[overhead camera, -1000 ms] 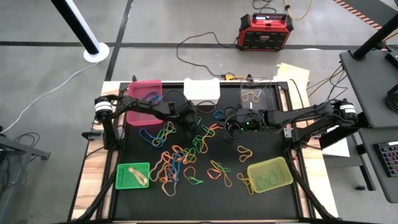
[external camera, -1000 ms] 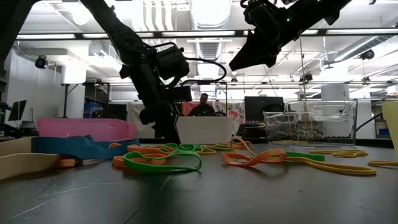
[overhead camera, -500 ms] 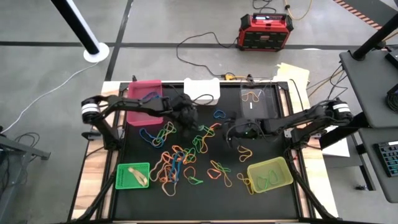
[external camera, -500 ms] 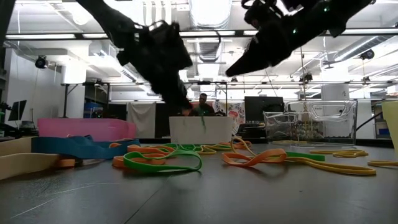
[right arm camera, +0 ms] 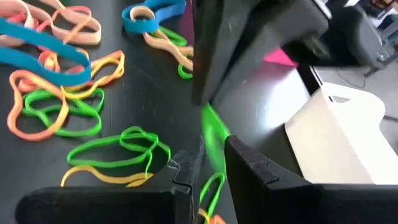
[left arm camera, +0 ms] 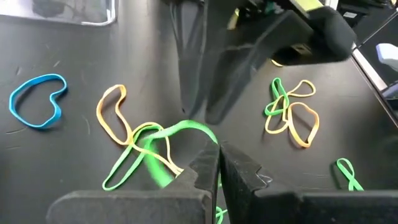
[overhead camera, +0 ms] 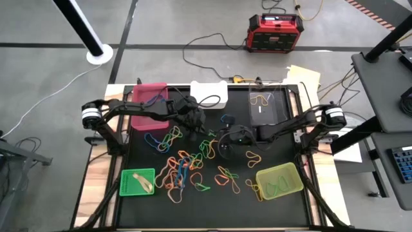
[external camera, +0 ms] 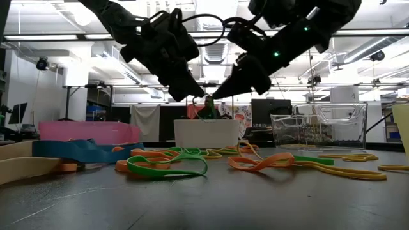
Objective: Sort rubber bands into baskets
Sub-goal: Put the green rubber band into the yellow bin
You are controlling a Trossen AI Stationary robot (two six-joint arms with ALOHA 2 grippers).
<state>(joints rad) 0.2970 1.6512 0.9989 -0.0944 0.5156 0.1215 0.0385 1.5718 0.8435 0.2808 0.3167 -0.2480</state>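
Note:
Many rubber bands in orange, blue, green and yellow lie loose on the black table. My left gripper hovers above them near the white basket, shut on a green rubber band. My right gripper is right beside it, tip to tip, with a narrow gap between its fingers. The lifted green band runs through that gap. The magenta basket, clear basket, bright green basket and yellow-green basket stand around the pile. My left gripper pinches the green band between its two fingertips, coming slanting down from the table's left. The band is lifted clear of the table and hangs as a small loop below the fingertips. My right gripper's fingers stand on either side of the band; I cannot tell whether they touch it.
A blue band and a yellow and green tangle lie on the table under the grippers. The clear basket holds an orange band, the bright green basket a tan one. A red-and-black box sits on the floor beyond.
My left gripper has risen from the table with the green band, which now hangs clear below its tips. My right gripper has gone toward the table's left and near edge and come down, up to the left gripper's tip.

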